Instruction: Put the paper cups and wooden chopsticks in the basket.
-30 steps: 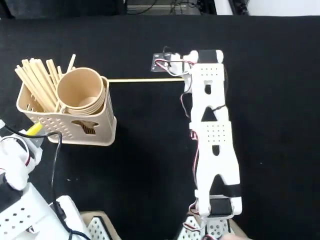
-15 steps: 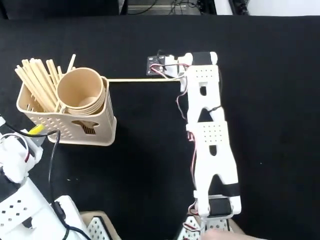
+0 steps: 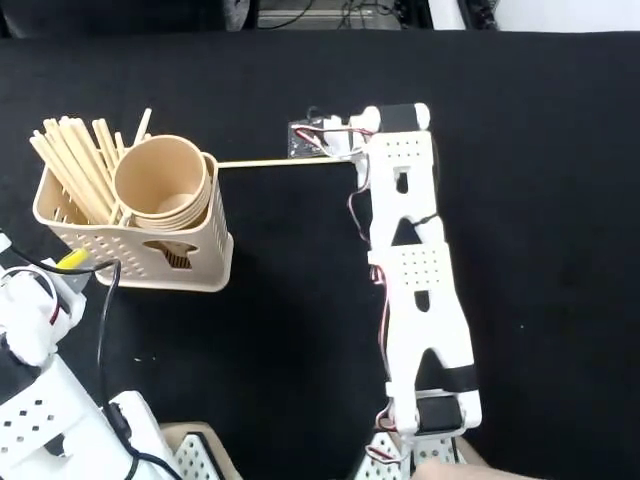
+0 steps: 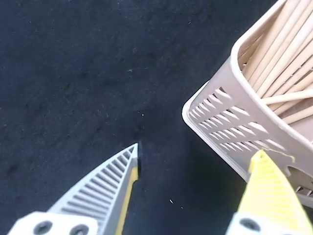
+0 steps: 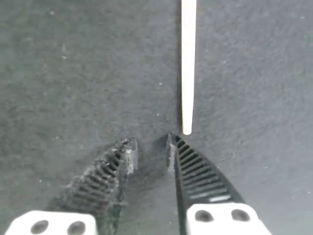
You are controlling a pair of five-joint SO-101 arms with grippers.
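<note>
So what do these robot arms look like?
The right arm and left arm are white plastic with small holes; thin red and white wires trail the right. The right gripper has black ridged fingers, the left gripper one grey, one yellow.

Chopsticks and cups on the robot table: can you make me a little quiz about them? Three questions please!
1. True or false: the cups sit inside the basket.
2. Where is the lone chopstick?
A. Standing in the basket
B. Lying on the table, its end just ahead of the right gripper
C. Inside a cup
3. Fill the gap: the left gripper is open, right beside a corner of the ___.

Key: 1 true; 2 B; 3 basket.
</note>
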